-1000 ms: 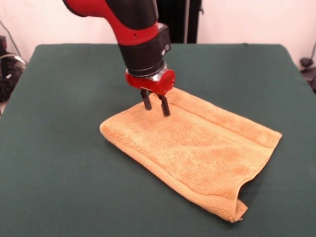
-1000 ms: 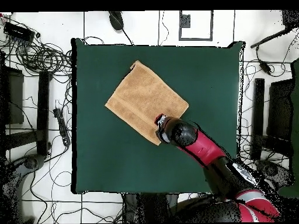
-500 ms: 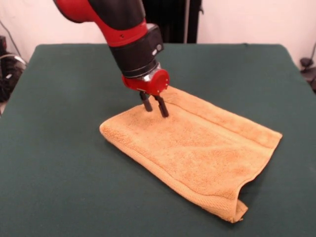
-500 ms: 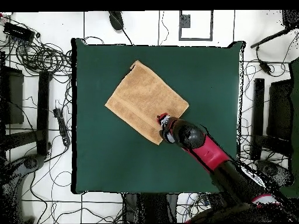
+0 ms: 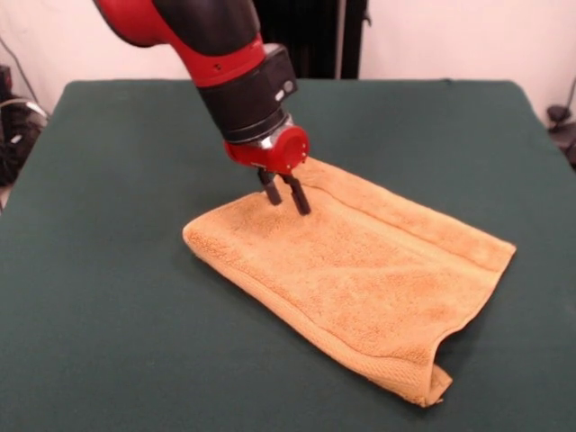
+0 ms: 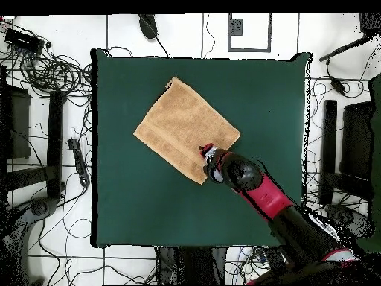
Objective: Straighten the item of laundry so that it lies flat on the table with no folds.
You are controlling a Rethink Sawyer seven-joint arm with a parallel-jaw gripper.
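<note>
A: Towel (image 5: 360, 279) lies doubled mid-table (image 5: 108, 297); gripper (image 5: 287, 200) at its far fold, fingers slightly parted, holding nothing.

B: We should pinch only the top layer, then peel across.

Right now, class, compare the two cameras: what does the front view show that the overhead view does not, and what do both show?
Only the front view shows the pincer, its two dark fingers a little apart, tips down at the towel near its far edge, and the towel lying doubled, a lower layer showing at its near corner. Only the overhead view shows the whole table with cables on the floor around it; there the arm's head hides the pincer. Both show the orange towel on the green table with the red and black arm over one edge.
</note>
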